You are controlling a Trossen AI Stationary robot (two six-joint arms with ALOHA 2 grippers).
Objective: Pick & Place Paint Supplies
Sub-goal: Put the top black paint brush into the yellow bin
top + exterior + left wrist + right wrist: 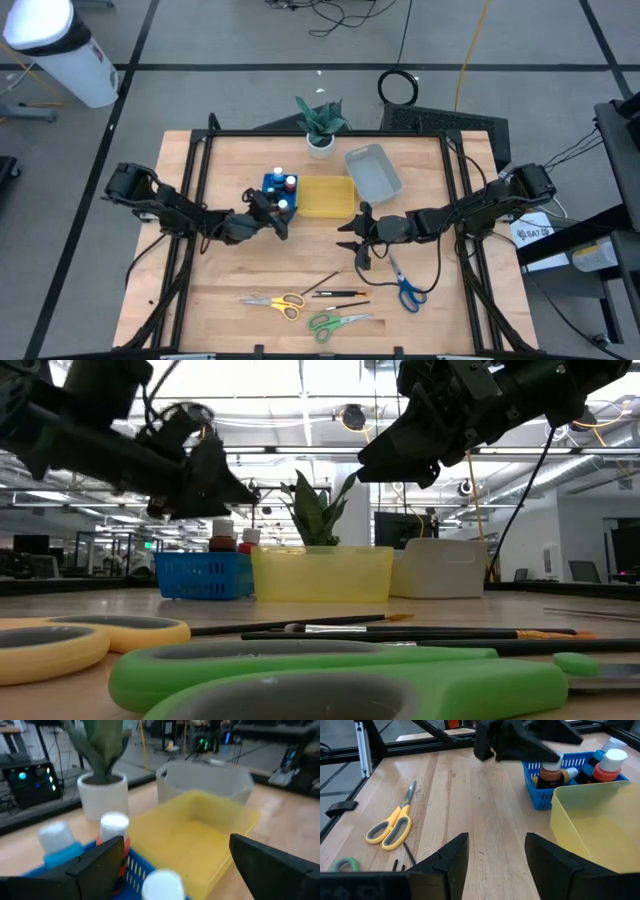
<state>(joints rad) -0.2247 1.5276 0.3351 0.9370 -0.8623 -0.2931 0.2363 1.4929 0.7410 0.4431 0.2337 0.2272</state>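
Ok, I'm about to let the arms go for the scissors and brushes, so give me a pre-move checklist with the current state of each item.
1. Left gripper empty and open, beside the blue tray: ok.
2. Right gripper empty and open: ok.
3. Paint bottles already in the blue tray: ok.
4. Yellow tray empty: ok.
5. Yellow scissors, green scissors, blue scissors and brushes still on the table: not ok.
6. Clear tray empty: ok.

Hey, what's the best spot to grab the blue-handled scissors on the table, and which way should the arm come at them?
Grip the blue scissors at the narrow crossing between blades and handles, coming straight down with the right gripper, fingers across them. They lie flat, shut, nothing touching them.
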